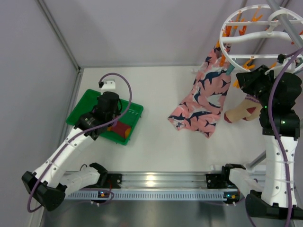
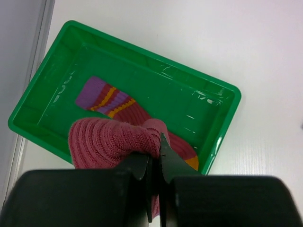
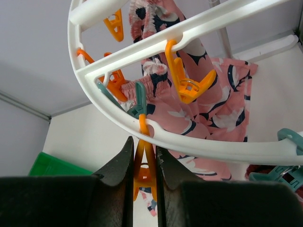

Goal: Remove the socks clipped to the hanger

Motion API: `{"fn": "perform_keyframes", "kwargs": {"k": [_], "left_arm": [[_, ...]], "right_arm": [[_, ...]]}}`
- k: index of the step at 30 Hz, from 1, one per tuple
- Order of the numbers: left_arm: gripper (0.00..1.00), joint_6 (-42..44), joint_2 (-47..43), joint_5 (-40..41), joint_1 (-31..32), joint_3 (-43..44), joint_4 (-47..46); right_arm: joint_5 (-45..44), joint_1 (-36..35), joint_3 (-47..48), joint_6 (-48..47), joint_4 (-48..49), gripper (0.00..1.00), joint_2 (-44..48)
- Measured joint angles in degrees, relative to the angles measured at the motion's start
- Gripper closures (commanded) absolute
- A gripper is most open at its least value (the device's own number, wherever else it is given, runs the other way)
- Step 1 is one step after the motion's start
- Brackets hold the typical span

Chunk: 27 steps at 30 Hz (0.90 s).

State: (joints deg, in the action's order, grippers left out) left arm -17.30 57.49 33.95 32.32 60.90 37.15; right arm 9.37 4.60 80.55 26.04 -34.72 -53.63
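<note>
1. The maroon ribbed-knit sock with purple and orange stripes (image 2: 106, 99) lies in the shallow green plastic tray (image 2: 156, 59) on the white surface (image 2: 213, 38). The left fingers (image 2: 139, 165) are pressed together, pinching another, bunched knit sock above it.
2. A tan sock with dark red toe and heel (image 1: 242, 112) hangs under the round white plastic hanger of rings and spokes (image 3: 203, 142), beside the pink cloth with navy and white print (image 3: 213, 111).
3. The right fingers (image 3: 120, 165) squeeze an orange plastic clip peg (image 3: 144, 175) on the outer ring from both sides. Whether that peg holds the tan sock, I cannot tell.
4. The socks look light, soft and floppy, likely to stretch rather than slip. I'd take them at the thick cuff.
5. The pegs are hard, smooth and springy. The hanger probably swings, so a sharp tug could tip it.
</note>
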Motion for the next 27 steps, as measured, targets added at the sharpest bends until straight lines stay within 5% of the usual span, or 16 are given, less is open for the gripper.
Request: {"fn": "perform_keyframes", "kwargs": {"k": [2,3,6,8,12,14,20,21,22,27], "left_arm": [[1.00,-0.2,0.9,0.1,-0.7,-0.4,0.0],[0.87,-0.2,1.5,0.1,-1.0,-0.6,0.0],[0.02,-0.4,3.2,-0.1,-2.1,-1.1,0.3],[0.01,-1.5,3.8,-0.2,-2.7,-1.2,0.6],[0.02,-2.6,3.8,-0.6,-3.3,-1.4,0.7],[0.02,-2.8,3.8,-2.3,-3.3,-1.3,0.7],[0.01,-3.9,3.2,-13.5,-3.3,0.9,1.0],[0.01,-4.2,2.7,-15.7,-3.3,1.2,1.0],[0.01,-4.7,2.3,-17.6,-3.3,1.5,1.0],[0.01,-9.4,1.1,-28.3,-2.8,2.1,-0.2]], "right_arm": [[0.2,0.0,-0.6,0.1,0.3,1.00,0.0],[0.2,0.0,-0.8,0.1,0.5,1.00,0.0],[0.4,0.0,-1.1,0.2,0.9,0.98,0.0],[0.9,0.0,-1.1,0.5,0.9,0.82,0.0],[1.2,0.0,-1.1,0.6,0.9,0.74,0.0],[1.7,0.0,-1.1,0.4,0.9,0.57,0.0],[2.6,-0.1,-3.1,0.9,0.3,0.28,0.6],[2.8,-0.1,-3.3,0.8,0.1,0.20,0.7],[3.0,-0.1,-3.3,0.7,-0.2,0.03,0.6],[4.4,-0.2,-3.3,0.5,-1.6,0.01,0.7]]}}
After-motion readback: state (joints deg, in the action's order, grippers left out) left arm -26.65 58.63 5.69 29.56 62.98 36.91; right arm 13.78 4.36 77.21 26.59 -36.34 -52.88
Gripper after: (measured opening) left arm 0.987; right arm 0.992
